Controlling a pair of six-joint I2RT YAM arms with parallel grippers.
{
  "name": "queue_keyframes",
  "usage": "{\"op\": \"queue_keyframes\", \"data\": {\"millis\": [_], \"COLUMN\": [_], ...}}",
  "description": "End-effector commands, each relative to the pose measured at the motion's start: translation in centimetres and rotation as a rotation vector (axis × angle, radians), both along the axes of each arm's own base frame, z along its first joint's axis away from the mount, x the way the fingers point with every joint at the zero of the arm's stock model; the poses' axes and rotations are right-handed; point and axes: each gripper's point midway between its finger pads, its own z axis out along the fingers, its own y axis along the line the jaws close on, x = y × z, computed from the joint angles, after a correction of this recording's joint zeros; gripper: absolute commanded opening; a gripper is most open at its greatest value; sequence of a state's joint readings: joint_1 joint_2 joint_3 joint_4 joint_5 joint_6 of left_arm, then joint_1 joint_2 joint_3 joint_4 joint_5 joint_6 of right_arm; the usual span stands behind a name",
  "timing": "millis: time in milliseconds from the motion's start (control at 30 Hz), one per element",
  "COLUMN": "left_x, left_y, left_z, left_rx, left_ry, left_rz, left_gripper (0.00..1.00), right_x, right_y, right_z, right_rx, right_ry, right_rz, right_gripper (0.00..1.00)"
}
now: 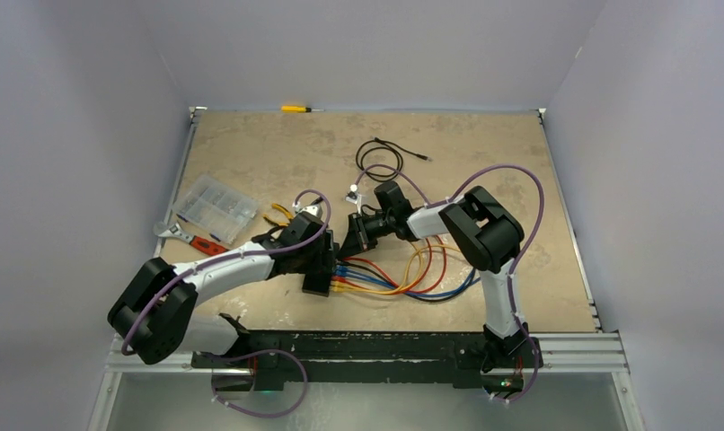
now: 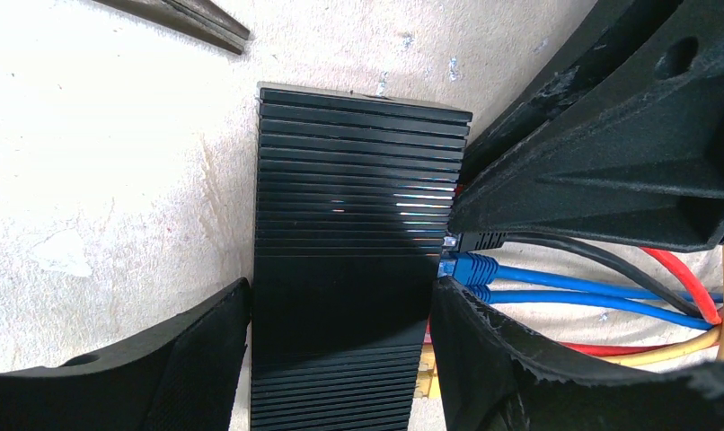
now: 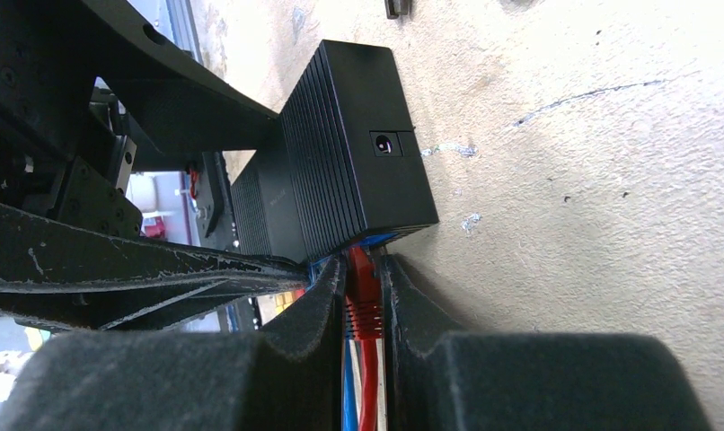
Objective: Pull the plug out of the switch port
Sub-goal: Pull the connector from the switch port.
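Two black foam-padded fingers of my right gripper are closed on the red plug, a moulded red connector with a ribbed boot. They grip it just behind the point where it enters its socket. I read that hold as deliberate: taking the stiff body rather than the cable lets a pull run straight along the port's axis.

The plug appears seated in the switch, a flat black ribbed rectangular box lying on the tan table, so the extraction is not yet done. My left gripper straddles the same box across its width, one finger pressed against each long side, clamped on it. I judge this to be the brace, so the box will not slide along with the pull.

In the left wrist view, blue plugs sit in neighbouring sockets just beside my right fingers, which is why the pinch has to be narrow. Further out, red, orange, yellow and blue cables fan loosely toward the right arm's base, slack enough, I think, not to resist.

Well apart lie a clear plastic compartment box, a coiled black cable and, at the far edge, a yellow-handled screwdriver.
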State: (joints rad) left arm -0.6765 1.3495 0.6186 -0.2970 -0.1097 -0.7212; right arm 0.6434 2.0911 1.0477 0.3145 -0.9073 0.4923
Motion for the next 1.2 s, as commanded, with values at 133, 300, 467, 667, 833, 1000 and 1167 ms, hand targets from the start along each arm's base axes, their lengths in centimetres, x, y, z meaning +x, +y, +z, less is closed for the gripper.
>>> {"op": "queue_keyframes", "data": {"millis": [133,300,467,667,833,1000,1167], "left_x": [-2.1,-2.2,-2.3,-2.5,-2.5,-2.4,-2.2], "left_y": [5.4,5.5,5.8,5.8,6.1,6.5,6.6], "left_z": [-3.7,-3.9,-4.0,-4.2,-4.2,-4.1,-3.9], "left_rx": [0.234,0.243,0.25,0.246,0.259,0.275,0.277], "left_ry": [0.095,0.104,0.109,0.114,0.11,0.105,0.095], "left_rz": [0.117,0.121,0.139,0.145,0.148,0.156,0.162], "left_gripper": [0.25,0.0,0.0,0.0,0.0,0.0,0.0], "right_x": [-1.5,-1.6,-1.8,-1.8,-1.6,-1.7,-1.8], "right_y": [-1.8,-2.3,-2.9,-3.7,-4.0,-4.1,-4.5], "right_z": [-1.4,-1.7,-1.8,-1.9,-1.5,-1.4,-1.7], "right_rx": [-0.088,-0.101,-0.122,-0.149,-0.15,-0.153,-0.17], "right_ry": [0.013,0.013,0.008,-0.005,-0.015,-0.014,-0.014], "right_rz": [0.003,-0.005,-0.012,-0.032,-0.041,-0.044,-0.051], "right_gripper": [0.0,0.0,0.0,0.0,0.0,0.0,0.0]}}
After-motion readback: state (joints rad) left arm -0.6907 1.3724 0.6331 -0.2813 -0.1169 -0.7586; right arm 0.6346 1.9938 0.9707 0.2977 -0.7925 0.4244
